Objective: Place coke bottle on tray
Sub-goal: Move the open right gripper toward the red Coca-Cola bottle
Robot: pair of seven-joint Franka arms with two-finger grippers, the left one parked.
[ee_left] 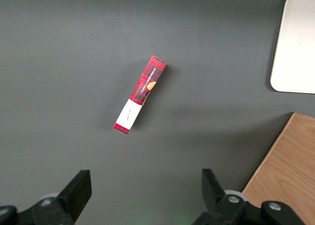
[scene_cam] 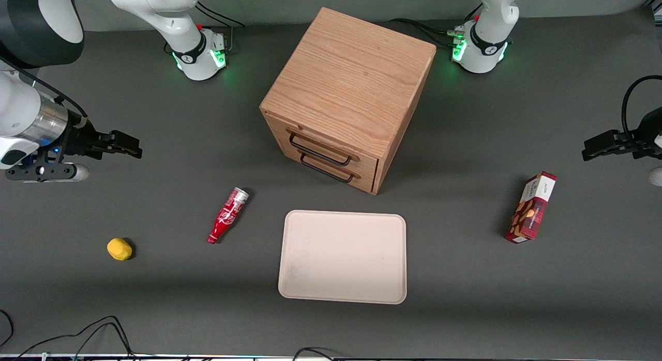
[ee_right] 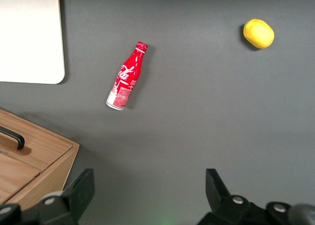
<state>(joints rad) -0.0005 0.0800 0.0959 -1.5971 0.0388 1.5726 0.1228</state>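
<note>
Tray [ee_right: 29, 38] cut by frame edge; tool [ee_right: 147, 190] body likewise, fingers spread.

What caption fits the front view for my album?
Open gripper waits above table; coke bottle lies beside the bare tray.

The dark grey table [scene_cam: 465, 278] filled the frame and bore a wooden drawer cabinet [scene_cam: 351, 76] at upper centre, with the beige tray [scene_cam: 342, 257] lying flat at lower centre, in front of the cabinet's drawers. Toward the working arm's end lay the coke bottle [scene_cam: 227, 215], on its side near the tray but apart from it, and, farther out, a yellow lemon [scene_cam: 119, 249]. A red snack box [scene_cam: 531, 207] lay toward the parked arm's end, and the gripper [scene_cam: 129, 146] hung above the working arm's end with fingers spread.
</note>
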